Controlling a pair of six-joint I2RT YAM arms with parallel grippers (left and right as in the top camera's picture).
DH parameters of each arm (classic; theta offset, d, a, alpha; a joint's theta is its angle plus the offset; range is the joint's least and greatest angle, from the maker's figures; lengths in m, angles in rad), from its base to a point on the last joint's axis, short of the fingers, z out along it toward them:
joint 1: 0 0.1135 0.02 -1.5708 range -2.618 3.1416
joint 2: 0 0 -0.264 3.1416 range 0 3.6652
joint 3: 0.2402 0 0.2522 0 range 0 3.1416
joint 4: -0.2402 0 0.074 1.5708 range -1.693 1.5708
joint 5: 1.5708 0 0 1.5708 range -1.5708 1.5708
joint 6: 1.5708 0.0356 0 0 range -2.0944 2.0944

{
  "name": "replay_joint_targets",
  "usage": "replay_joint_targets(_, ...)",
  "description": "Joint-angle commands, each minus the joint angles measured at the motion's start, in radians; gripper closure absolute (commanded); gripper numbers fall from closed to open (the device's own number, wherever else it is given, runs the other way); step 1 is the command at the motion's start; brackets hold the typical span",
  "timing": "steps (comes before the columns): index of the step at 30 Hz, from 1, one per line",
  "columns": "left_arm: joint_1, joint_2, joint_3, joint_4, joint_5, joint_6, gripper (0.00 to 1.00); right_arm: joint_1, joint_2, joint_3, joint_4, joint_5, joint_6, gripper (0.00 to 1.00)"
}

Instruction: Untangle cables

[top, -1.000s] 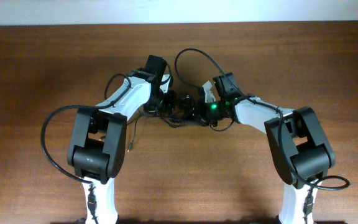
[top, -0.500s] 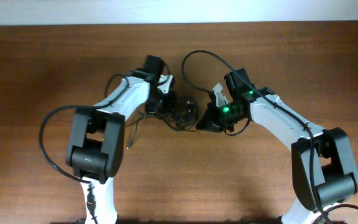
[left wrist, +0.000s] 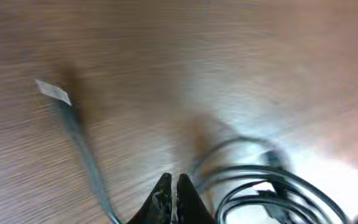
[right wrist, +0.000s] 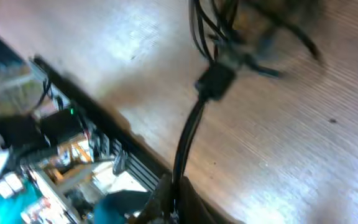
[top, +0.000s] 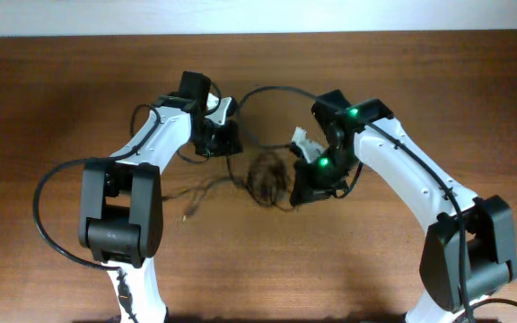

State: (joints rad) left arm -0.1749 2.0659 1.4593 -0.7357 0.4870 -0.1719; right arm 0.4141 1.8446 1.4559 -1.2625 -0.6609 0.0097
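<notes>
The cables point(top: 266, 176) lie as a tangle of thin black cords on the wooden table between my arms. One thin strand trails left to a small plug point(top: 187, 213). My left gripper point(top: 227, 142) is up-left of the tangle with its jaws point(left wrist: 173, 185) shut. A strand seems to run from it to the tangle, and cable loops point(left wrist: 260, 190) lie just to its right. A loose cord with a pale plug tip point(left wrist: 53, 92) lies to its left. My right gripper point(top: 305, 184) is at the tangle's right side. Its jaws point(right wrist: 174, 190) are shut on a black cable that runs up to a connector point(right wrist: 215, 81).
The wooden table point(top: 61, 90) runs to a pale wall at the back. The thick black arm cables loop beside each arm, one at the left point(top: 48, 193) and one above the tangle point(top: 281, 90). The table edge and equipment show in the right wrist view point(right wrist: 55, 124).
My left gripper has barely moved. My right arm has swung out and its gripper has risen higher above the table. The tangle is stretched out and lies lower on the table.
</notes>
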Motion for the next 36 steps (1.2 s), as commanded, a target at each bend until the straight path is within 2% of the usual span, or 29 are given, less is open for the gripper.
replay_joint_targets(1, 0.005, -0.034, -0.008, -0.002, -0.091, -0.074, 0.88, 0.018, -0.002, 0.007, -0.005, -0.143, -0.22, 0.96)
replay_joint_targets(5, -0.006, -0.034, -0.008, -0.001, -0.092, -0.074, 0.86, 0.016, -0.002, 0.007, 0.024, -0.132, -0.18, 0.96)
replay_joint_targets(8, -0.006, -0.034, -0.008, -0.001, -0.092, -0.074, 0.8, 0.016, -0.002, 0.007, 0.095, 0.014, 0.031, 0.96)
replay_joint_targets(11, -0.006, -0.034, -0.008, 0.0, -0.092, -0.074, 0.8, 0.033, -0.002, 0.007, 0.204, 0.014, 0.15, 0.96)
replay_joint_targets(16, -0.006, -0.034, -0.008, 0.0, -0.093, -0.074, 0.8, 0.171, -0.002, 0.006, 0.201, 0.021, 0.091, 0.96)
replay_joint_targets(17, -0.006, -0.034, -0.008, 0.0, -0.096, -0.074, 0.8, 0.199, -0.002, 0.006, 0.2, 0.033, 0.092, 0.91)
replay_joint_targets(18, -0.006, -0.034, -0.008, 0.0, -0.096, -0.074, 0.8, 0.221, -0.002, 0.006, 0.193, 0.06, 0.092, 0.76)
replay_joint_targets(19, -0.006, -0.034, -0.008, 0.0, -0.096, -0.074, 0.8, 0.237, -0.002, 0.006, 0.182, 0.092, 0.092, 0.7)
replay_joint_targets(20, -0.006, -0.034, -0.008, 0.0, -0.096, -0.074, 0.8, 0.249, -0.002, 0.006, 0.161, 0.129, 0.092, 0.58)
replay_joint_targets(21, -0.006, -0.034, -0.008, 0.0, -0.096, -0.074, 0.8, 0.253, -0.002, 0.006, 0.144, 0.167, 0.092, 0.4)
replay_joint_targets(22, -0.006, -0.034, -0.008, 0.001, -0.096, -0.074, 0.8, 0.251, -0.002, 0.006, 0.14, 0.196, 0.104, 0.36)
replay_joint_targets(24, -0.006, -0.034, -0.008, 0.001, -0.096, -0.074, 0.8, 0.241, -0.002, 0.006, 0.14, 0.22, 0.104, 0.34)
replay_joint_targets(27, -0.006, -0.034, -0.008, 0.001, -0.096, -0.074, 0.8, 0.19, -0.002, 0.006, 0.14, 0.424, 0.259, 0.33)
replay_joint_targets(29, -0.006, -0.034, -0.008, 0.0, -0.096, -0.074, 0.8, 0.144, 0.002, 0.006, 0.117, 0.608, 0.423, 0.33)
replay_joint_targets(30, -0.006, -0.034, -0.008, 0.0, -0.095, -0.074, 0.8, 0.13, 0.005, 0.006, 0.102, 0.631, 0.456, 0.33)
replay_joint_targets(33, -0.006, -0.034, -0.008, -0.001, -0.095, -0.061, 0.76, 0.104, 0.014, -0.041, 0.092, 0.56, 0.545, 0.33)
replay_joint_targets(36, -0.006, -0.034, -0.008, -0.006, -0.095, -0.059, 0.76, 0.128, 0.014, -0.105, 0.126, 0.421, 0.56, 0.33)
